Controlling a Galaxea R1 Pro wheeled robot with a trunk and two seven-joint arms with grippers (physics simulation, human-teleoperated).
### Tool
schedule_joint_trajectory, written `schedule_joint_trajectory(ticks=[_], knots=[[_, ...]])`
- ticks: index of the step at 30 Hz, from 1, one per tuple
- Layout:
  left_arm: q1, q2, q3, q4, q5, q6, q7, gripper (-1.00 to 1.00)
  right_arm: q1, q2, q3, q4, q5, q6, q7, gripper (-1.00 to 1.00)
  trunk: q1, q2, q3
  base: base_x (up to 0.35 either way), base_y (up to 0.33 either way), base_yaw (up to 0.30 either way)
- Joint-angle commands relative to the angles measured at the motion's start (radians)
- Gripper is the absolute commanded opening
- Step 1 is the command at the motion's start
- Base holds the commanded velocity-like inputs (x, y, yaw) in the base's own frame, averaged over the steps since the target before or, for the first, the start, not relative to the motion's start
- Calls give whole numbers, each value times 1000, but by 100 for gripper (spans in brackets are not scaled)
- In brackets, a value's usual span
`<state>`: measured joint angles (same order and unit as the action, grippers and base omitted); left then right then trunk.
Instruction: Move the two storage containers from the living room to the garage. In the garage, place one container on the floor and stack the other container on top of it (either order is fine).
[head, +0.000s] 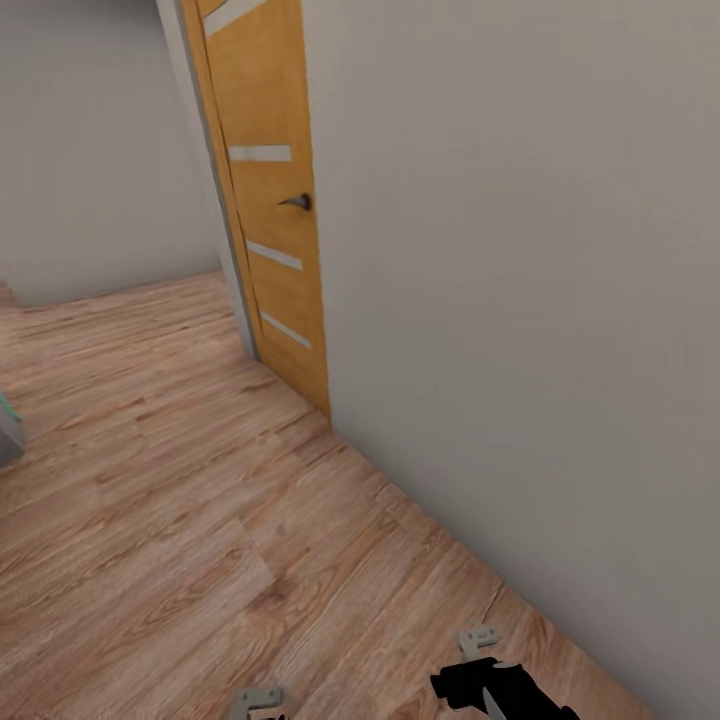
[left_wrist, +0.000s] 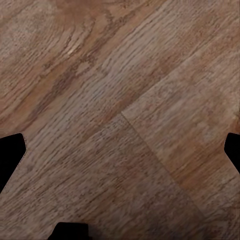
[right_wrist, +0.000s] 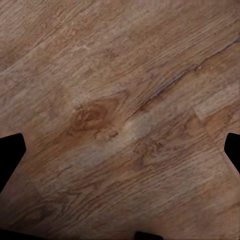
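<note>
The two storage containers are out of view, and so is the garage's concrete. My left gripper (left_wrist: 120, 150) is open, its dark fingertips (left_wrist: 11, 152) standing wide apart over bare wood planks with nothing between them. My right gripper (right_wrist: 120, 150) is open in the same way, its fingertips (right_wrist: 10, 155) at the two edges above a knotted plank. In the head view, pale parts of the left gripper (head: 258, 702) and the right gripper (head: 478, 640) poke in at the lower edge, low over the wood flooring.
An orange wooden door (head: 272, 230) with frosted strips and a dark handle (head: 297, 202) stands ahead, beside an opening onto more wood flooring (head: 130, 330). A plain white wall (head: 520, 300) runs close along my right. A grey-teal object (head: 8, 428) shows at the left edge.
</note>
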<state>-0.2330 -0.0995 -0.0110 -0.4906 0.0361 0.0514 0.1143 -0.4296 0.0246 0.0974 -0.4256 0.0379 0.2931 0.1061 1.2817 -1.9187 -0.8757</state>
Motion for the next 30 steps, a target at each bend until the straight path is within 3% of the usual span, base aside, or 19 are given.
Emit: schedule_joint_trajectory(ticks=[1,13,17,23,30], knots=[[0,0,-1,-2,4,5,4,100,0,0,2,-2,4,6,2,100,0,0,-2,158,39,229],[0,0,0,-2,4,6,4,100,0,2,7,-2,5,7,-10,100,0,0,-15,247,79,230],[0,0,0,-2,4,5,4,100,0,9,46,-2,5,9,-13,100,0,0,-18,327,16,207],[0,0,2,-2,4,5,4,100,0,13,73,-1,4,5,-13,100,0,0,-20,334,3,59],[0,0,2,-2,4,5,4,100,0,9,69,-1,1,2,-15,100,0,0,-20,336,1,9]])
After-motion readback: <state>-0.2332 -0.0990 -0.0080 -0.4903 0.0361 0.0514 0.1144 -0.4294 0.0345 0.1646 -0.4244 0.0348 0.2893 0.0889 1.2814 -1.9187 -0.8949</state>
